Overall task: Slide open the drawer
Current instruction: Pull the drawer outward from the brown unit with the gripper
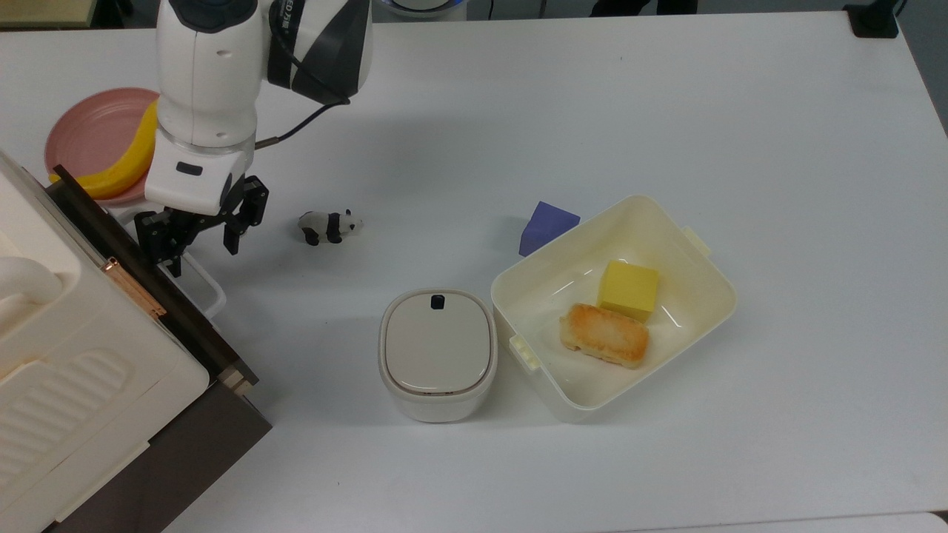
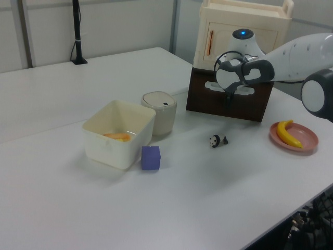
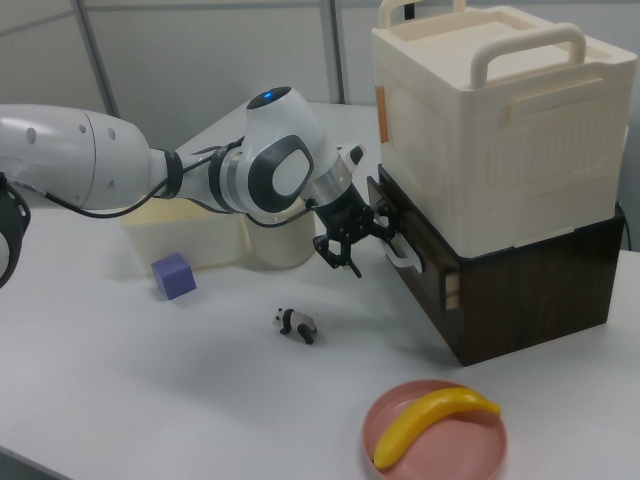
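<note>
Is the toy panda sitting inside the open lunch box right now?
No, in the top view the toy panda stands on the bare table, well to the top view's left of the lunch box, which holds two food pieces.

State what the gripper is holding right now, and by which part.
The gripper has its fingers hooked around the drawer's white loop handle, near its middle; the drawer is pulled slightly out.
</note>
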